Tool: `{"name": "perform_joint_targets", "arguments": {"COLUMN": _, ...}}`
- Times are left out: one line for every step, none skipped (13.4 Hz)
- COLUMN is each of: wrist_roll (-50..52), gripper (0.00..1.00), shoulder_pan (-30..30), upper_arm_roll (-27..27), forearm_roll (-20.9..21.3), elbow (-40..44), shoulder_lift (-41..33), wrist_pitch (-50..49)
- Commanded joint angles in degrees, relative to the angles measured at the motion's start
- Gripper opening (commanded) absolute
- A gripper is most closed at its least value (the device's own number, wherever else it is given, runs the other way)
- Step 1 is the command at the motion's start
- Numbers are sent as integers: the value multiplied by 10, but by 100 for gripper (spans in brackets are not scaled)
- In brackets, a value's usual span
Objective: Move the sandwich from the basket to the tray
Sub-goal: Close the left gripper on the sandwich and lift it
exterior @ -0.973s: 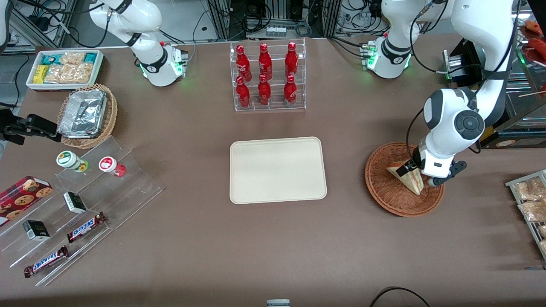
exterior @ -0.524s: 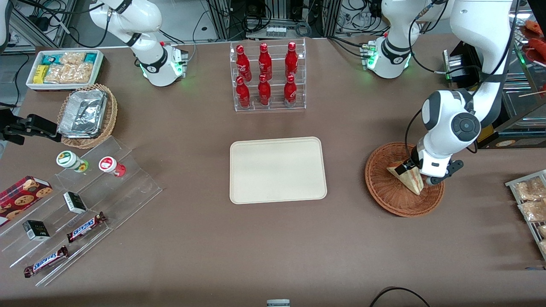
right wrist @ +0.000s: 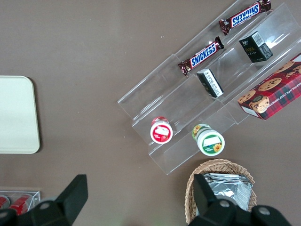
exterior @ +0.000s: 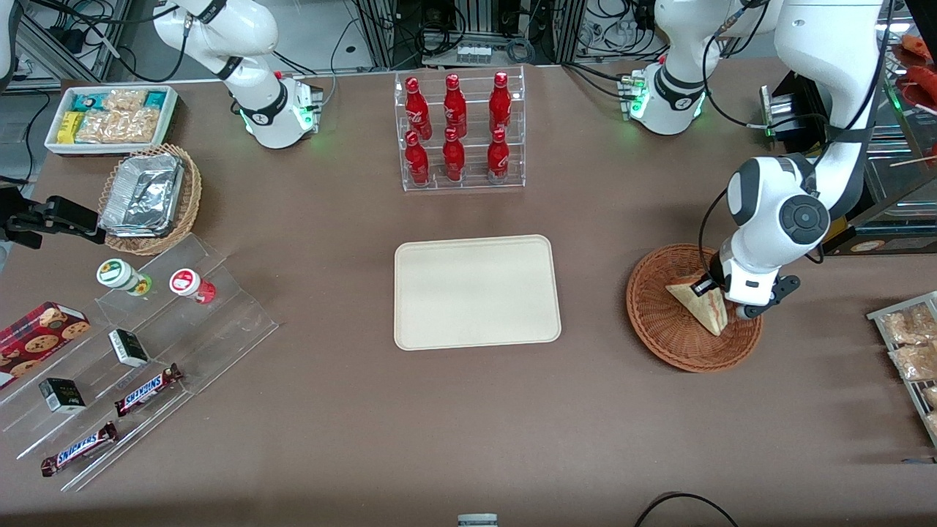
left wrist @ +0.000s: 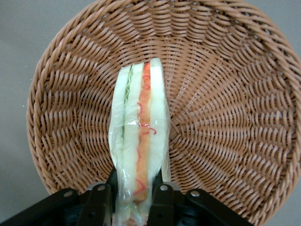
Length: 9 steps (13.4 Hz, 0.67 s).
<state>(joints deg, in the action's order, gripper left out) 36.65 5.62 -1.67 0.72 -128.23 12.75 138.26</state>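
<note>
Pincer (left wrist: 135, 195) contact with the sandwich (left wrist: 139, 141) is shown in the wrist view: both black fingers (left wrist: 99, 197) are closed on the wedge's pale bread faces, with the red, orange and green filling seen edge-on between them. Over the last second the wrist is seen to have shifted slightly above the basket (exterior: 659, 333), and the sandwich (exterior: 701, 306) has been nudged only a little; its lower corner still appears to rest on the wicker, though true contact cannot be confirmed. From this it is judged that the grasp has been secured and that the lift is only just beginning, so the carry to the tray (exterior: 477, 293), which lies well apart toward the parked arm's end of the desk, is still to be done.

Nearest the front camera, two bars marked SNICKERS (exterior: 79, 447) are displayed on a clear stepped stand, beside a red box printed with cookies (exterior: 40, 329) whose wording cannot be read. Farther back, two round tubs (exterior: 121, 275) carry labels too small to read. Farthest, red bottles (exterior: 454, 121) are held in a clear rack; white script is visible on them but is not legible.
</note>
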Motion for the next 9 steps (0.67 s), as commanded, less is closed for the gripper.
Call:
{"name": "perform_joint_targets", "arguments": {"wrist_roll": 11, "gripper": 0, "shoulder_pan": 2, "upper_arm_roll": -2, "forearm_roll": 7, "elbow": 18, "shoulder_lift": -22, "wrist_pitch": -35}}
{"name": "perform_joint_targets", "arguments": {"wrist_roll": 10, "gripper": 0, "shoulder_pan": 5, "upper_arm_roll": -1, "forearm_roll": 11, "elbow": 38, "shoulder_lift": -28, "wrist_pitch": -70}}
{"name": "perform_joint_targets", "arguments": {"wrist_roll": 11, "gripper": 0, "shoulder_pan": 7, "upper_arm_roll": 2, "forearm_roll": 32, "elbow": 64, "shoulder_lift": -34, "wrist_pitch": -111}}
{"name": "perform_joint_targets", "arguments": {"wrist_roll": 11, "gripper": 0, "shoulder_pan": 11, "upper_arm_roll": 5, "forearm_roll": 48, "elbow": 95, "shoulder_lift": -38, "wrist_pitch": -160}}
{"name": "perform_joint_targets", "arguments": {"wrist_roll": 10, "gripper": 0, "shoulder_pan": 22, "upper_arm_roll": 10, "forearm_roll": 50, "elbow": 128, "shoulder_lift": -36, "wrist_pitch": -203}}
{"name": "perform_joint_targets", "arguments": {"wrist_roll": 4, "gripper": 0, "shoulder_pan": 33, "upper_arm_roll": 11, "forearm_roll": 50, "elbow": 168, "shoulder_lift": -30, "wrist_pitch": -245}}
{"name": "perform_joint_targets", "arguments": {"wrist_roll": 2, "gripper": 0, "shoulder_pan": 46, "upper_arm_roll": 12, "forearm_roll": 48, "elbow": 206, "shoulder_lift": -20, "wrist_pitch": -280}}
{"name": "perform_joint_targets", "arguments": {"wrist_roll": 0, "gripper": 0, "shoulder_pan": 64, "upper_arm_roll": 12, "forearm_roll": 48, "elbow": 242, "shoulder_lift": -10, "wrist_pitch": -308}}
{"name": "perform_joint_targets", "arguments": {"wrist_roll": 2, "gripper": 0, "shoulder_pan": 82, "upper_arm_roll": 12, "forearm_roll": 48, "elbow": 268, "shoulder_lift": -4, "wrist_pitch": -331}}
